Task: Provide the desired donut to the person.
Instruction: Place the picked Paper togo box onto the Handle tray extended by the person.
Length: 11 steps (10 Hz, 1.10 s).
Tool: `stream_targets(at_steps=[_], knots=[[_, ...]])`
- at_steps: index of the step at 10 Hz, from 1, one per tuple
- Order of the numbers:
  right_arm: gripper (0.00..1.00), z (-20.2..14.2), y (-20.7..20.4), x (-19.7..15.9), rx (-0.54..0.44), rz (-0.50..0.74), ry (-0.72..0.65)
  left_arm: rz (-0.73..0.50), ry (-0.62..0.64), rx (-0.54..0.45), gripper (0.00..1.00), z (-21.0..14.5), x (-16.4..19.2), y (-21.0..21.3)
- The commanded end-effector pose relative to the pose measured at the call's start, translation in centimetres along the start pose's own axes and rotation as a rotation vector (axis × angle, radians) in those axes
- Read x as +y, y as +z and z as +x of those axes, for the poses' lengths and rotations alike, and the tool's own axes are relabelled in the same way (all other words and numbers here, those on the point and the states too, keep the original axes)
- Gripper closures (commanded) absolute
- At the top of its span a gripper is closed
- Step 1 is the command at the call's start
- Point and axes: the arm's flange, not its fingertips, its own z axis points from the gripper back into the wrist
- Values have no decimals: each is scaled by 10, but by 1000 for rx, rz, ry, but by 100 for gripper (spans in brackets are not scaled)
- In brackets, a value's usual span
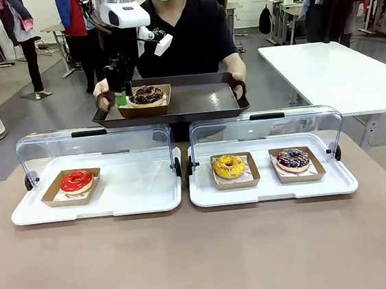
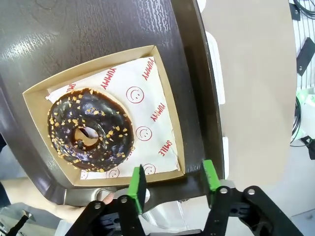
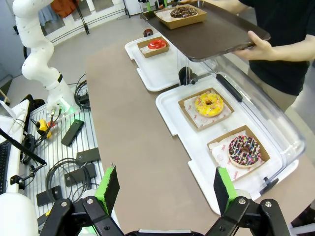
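**Brown cardboard box, chocolate donut: on the person's tray, release step in hand**

Nearest: right claw (image 3: 165, 182) hangs over the near edge of the bench (image 1: 204, 254), pads spread wide, nothing between them.

Mid-bench: two white serving trays side by side, clear lids (image 1: 89, 143) tipped up at the back. Left white tray (image 1: 143, 191) carries a red donut (image 1: 77, 180) in its box. Right white tray (image 1: 267, 190) carries a yellow donut (image 1: 228, 166) and a sprinkled donut (image 1: 292, 158), each boxed.

Beyond the bench: a dark tray (image 1: 202, 98), held level by the person's hands (image 1: 238, 84) at both handles. The chocolate donut (image 1: 147, 93), nut-flecked, sits in its cardboard box (image 1: 144, 110) on the left part of that tray. Left claw (image 2: 173, 172) is just at the box's near corner. Its green pads stand apart, and I see nothing pinched: released, by my reading.

Farthest: the person (image 1: 188, 34), standing close behind the tray.

Judgement: delivery looks all but done. The next move calls for lifting the left claw straight up and back, clear of the box wall and tray rim, so neither is nudged.
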Motion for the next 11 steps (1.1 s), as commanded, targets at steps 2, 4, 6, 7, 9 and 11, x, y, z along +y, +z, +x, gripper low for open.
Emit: stream_targets(at_steps=[2, 4, 6, 7, 9, 11], knots=[[0, 1, 0, -1, -18, 7, 6, 6, -15, -34, 0, -6, -1, 4], [0, 1, 0, -1, -18, 7, 6, 4, -14, -34, 0, -6, -2, 4], [0, 1, 0, -1, -18, 7, 6, -7, -20, -39, 0, -7, -2, 5], [0, 1, 0, -1, -18, 7, 6, -19, -33, -50, 0, -8, -7, 6], [0, 1, 0, -1, -18, 7, 6, 24, -84, -76, 0, -28, -48, 14], [0, 1, 0, -1, -18, 7, 6, 104, -35, -117, 0, -92, -123, 0]])
